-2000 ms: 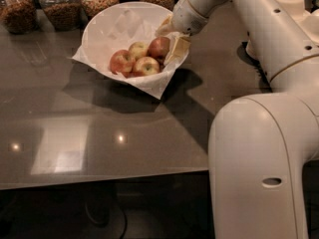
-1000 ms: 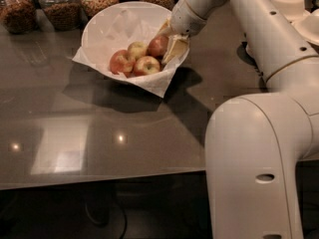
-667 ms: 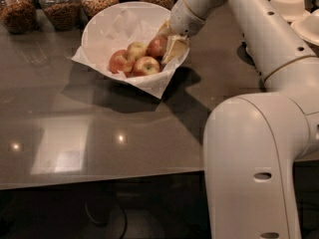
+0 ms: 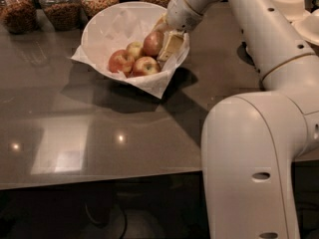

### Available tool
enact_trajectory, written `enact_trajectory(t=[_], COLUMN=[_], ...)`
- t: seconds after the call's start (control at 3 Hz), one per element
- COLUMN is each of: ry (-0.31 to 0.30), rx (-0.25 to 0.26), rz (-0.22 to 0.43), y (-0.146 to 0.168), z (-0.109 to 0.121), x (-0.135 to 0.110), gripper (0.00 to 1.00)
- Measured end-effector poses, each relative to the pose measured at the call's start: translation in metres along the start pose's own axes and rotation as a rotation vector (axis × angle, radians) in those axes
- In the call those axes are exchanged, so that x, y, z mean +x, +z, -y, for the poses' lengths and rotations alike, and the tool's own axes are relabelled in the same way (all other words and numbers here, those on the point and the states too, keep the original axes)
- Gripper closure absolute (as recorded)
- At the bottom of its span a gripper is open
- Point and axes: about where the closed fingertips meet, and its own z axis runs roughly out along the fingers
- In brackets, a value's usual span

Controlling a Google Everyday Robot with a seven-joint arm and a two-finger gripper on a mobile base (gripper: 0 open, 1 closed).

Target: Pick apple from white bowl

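The white bowl, lined with crinkled white paper, stands at the back of the dark table and holds four apples. The apple, red with a pinkish tint, lies at the right side of the bowl. My gripper reaches down into the bowl from the right. Its fingers sit on either side of this apple and are closed against it. The apple still rests in the bowl. A red apple, a pale yellow apple and another reddish apple lie to its left.
Glass jars of nuts and grains stand in a row behind the bowl. Stacked beige paper bowls sit at the back right. My arm's large white body fills the right foreground over the table's front edge.
The gripper has stayed at the apple in the bowl. The arm's white body has shifted slightly to the left. The apple at the gripper has shifted slightly to the left; the other apples have not moved.
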Motion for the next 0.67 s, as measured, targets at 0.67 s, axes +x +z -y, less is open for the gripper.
enact_trajectory(t=[0.67], ry=[-0.051], rx=[0.071], rz=[0.045], y=[-0.028], z=[0.011], x=[-0.025], gripper=[1.0])
